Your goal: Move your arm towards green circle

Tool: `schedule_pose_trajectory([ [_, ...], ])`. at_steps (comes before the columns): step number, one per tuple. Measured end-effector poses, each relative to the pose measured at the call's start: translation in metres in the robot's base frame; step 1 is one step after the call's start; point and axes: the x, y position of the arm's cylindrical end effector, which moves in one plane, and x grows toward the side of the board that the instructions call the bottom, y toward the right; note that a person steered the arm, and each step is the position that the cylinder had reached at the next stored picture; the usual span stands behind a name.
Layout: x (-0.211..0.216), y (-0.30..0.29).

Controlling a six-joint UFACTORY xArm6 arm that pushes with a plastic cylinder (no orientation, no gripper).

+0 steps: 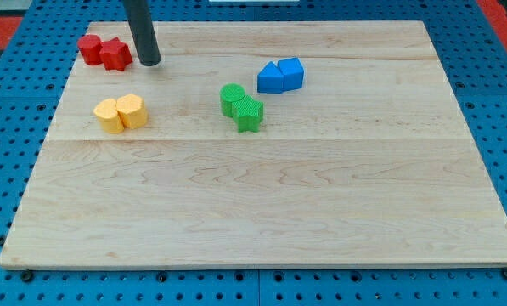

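Pale wooden board [261, 212] carries four pairs of small coloured blocks, all in its far half. The dark rod's tip [150, 63] is set down at the far left, just right of the red star-shaped block [104, 51]; no jaws are fitted, so nothing is held. The green round block [233, 97] lies near the middle, touching a green star-like block [250, 113], though the shapes are hard to confirm. The approach step appears barely begun. A slide rightward and slightly nearer is called for next. Bare wood lies between, with the yellow blocks [121, 113] left of that path and the blue blocks [280, 76] beyond it.
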Motion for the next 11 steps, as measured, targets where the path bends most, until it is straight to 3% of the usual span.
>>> schedule_pose_trajectory([
  [2, 0.04, 0.038],
  [6, 0.031, 0.06],
  [8, 0.06, 0.052],
  [10, 0.063, 0.071],
  [11, 0.045, 0.043],
])
